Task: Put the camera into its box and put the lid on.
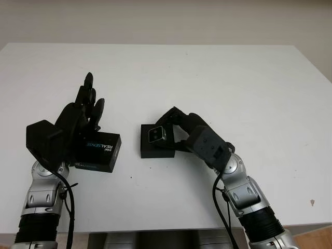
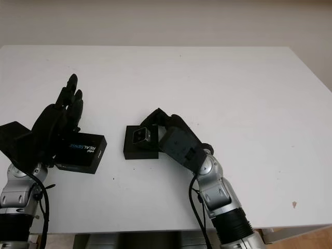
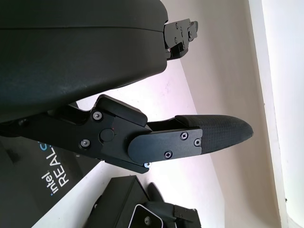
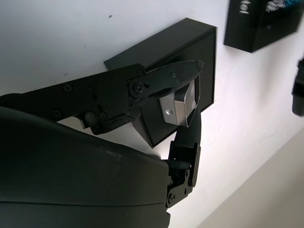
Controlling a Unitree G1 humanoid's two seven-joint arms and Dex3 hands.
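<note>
A small camera (image 1: 157, 135) with a brushed silver metal body and a dark glass front sits pinched between the black fingers (image 4: 166, 76) of the right hand (image 1: 179, 129), directly over the open box (image 1: 155, 141), a shallow, square-cornered tray of matte black card lying near the middle of the table (image 1: 233, 78). From the right wrist, the camera's flat silver end with a small screw hole shows between one finger above and another below, close over the box's dark interior. To the left, well apart from the box, lies the lid (image 1: 98, 150), a glossy black rectangular carton printed with white "REALSENSE" lettering and a blue accent. The left hand (image 1: 85, 106) hovers above the lid's far left side, open and holding nothing, its hard plastic shell and one textured rubber fingertip (image 3: 223, 133) seen from its wrist. The tabletop is smooth, plain white, with a pale beige wall (image 1: 166, 21) behind its far edge.
</note>
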